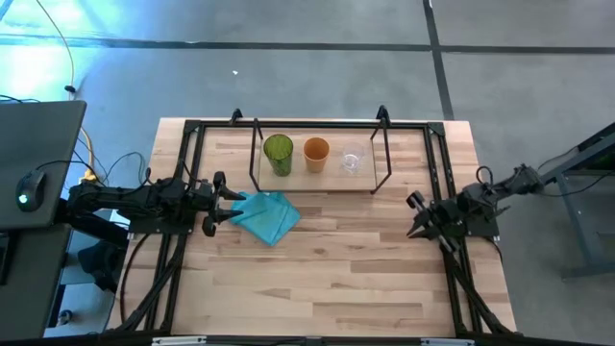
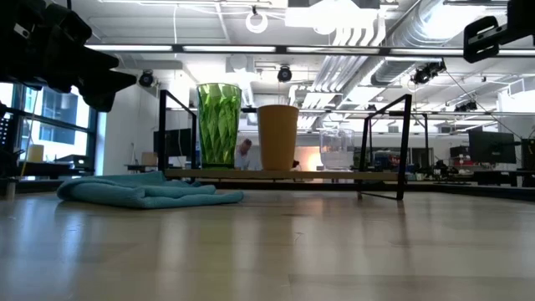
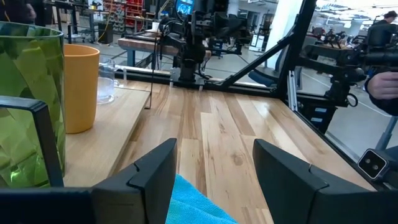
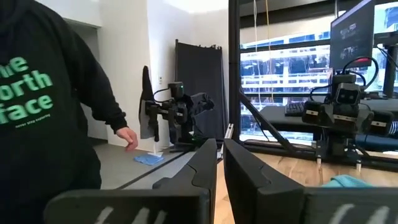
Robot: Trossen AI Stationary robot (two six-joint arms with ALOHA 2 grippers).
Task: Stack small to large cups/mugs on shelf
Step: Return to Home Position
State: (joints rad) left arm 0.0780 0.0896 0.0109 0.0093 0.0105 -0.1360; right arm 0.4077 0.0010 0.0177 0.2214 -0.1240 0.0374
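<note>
- Three cups stand in a row on the shelf (image 1: 317,183) at the tabletop's (image 1: 336,279) far side: green cup (image 1: 279,154), orange cup (image 1: 316,153) and clear cup (image 1: 353,161), each apart from its neighbour.
- The left claw (image 3: 214,143), fingers apart and empty, hangs at the teal cloth's (image 1: 267,216) edge, near the shelf's green-cup end. A careless swing could snag the cloth or knock the frame.
- The right claw (image 4: 219,144), fingers drawn together, is well clear.
- A person in a dark hoodie (image 4: 43,93) stands beyond it.

In the left wrist view the green cup (image 3: 25,93) runs off the picture's edge, and a black leg of the shelf (image 3: 50,146) crosses it. The orange cup (image 3: 79,87) covers at most a small part of the clear cup (image 3: 107,79). The teal cloth (image 3: 198,206) is cropped. In the right wrist view a person (image 4: 43,124) is cut off above the shoulders.
</note>
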